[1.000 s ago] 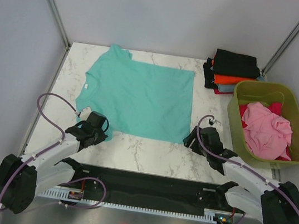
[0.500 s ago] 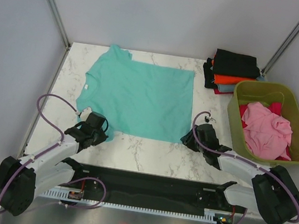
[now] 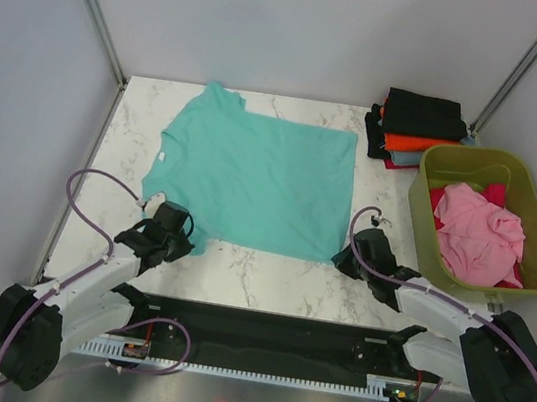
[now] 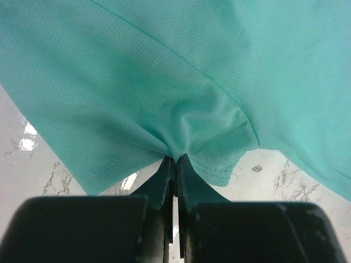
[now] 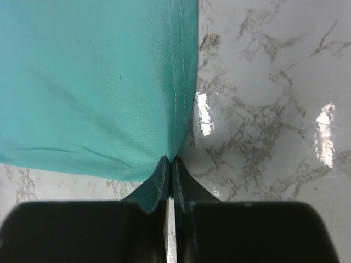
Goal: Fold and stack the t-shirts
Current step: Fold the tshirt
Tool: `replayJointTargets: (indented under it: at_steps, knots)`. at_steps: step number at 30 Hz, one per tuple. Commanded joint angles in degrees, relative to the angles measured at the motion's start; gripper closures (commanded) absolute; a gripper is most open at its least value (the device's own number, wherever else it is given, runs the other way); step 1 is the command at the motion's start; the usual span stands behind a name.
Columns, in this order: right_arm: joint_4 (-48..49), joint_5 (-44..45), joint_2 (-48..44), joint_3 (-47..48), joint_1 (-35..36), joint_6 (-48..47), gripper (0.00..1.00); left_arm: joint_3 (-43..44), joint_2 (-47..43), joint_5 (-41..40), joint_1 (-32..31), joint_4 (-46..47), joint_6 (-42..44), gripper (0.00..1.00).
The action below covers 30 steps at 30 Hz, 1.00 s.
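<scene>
One olive-green rectangular plastic tub (image 3: 425, 170). Inside it are two tees: one pink crumpled cloth tee (image 3: 476, 232) and one red crumpled cloth tee (image 3: 498, 193). Just behind it is one stack of folded cloth tees (image 3: 416, 130) with black, orange, pale-blue and red layers, their exact number unclear. Left of it are one flat teal cloth t-shirt (image 3: 261, 180) and two black two-finger grippers, the left gripper (image 3: 181, 229) and the right gripper (image 3: 344, 260).

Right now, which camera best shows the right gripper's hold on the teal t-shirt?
Right wrist: the right gripper is closed on the hem corner of the teal t-shirt, seen close up. Top external shows only the arm at that corner, fingers hidden. Left wrist shows just the left gripper pinching the sleeve.
</scene>
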Motion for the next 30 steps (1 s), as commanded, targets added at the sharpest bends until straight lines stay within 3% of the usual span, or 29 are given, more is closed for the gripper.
replayJointTargets:
  at_steps: [1, 3, 20, 30]
  knots:
    - [-6.4, 2.4, -2.4, 0.6, 0.3, -1.4, 0.96, 0.4, -2.3, 1.0, -0.3, 0.6, 3.2, 0.98]
    - [-9.1, 2.5, -3.0, 1.4, 0.3, -1.9, 1.0, 1.1, -3.3, 1.7, -0.3, -0.2, 4.1, 0.98]
    - [-22.0, 0.8, -14.3, 1.8, 0.3, -1.4, 1.0, 13.0, -6.9, 10.2, -1.4, -12.0, 8.9, 0.98]
    - [-26.4, 1.3, -14.2, 9.4, 0.3, -4.2, 1.0, 29.2, 1.7, 9.0, -1.4, -22.0, 22.0, 0.98]
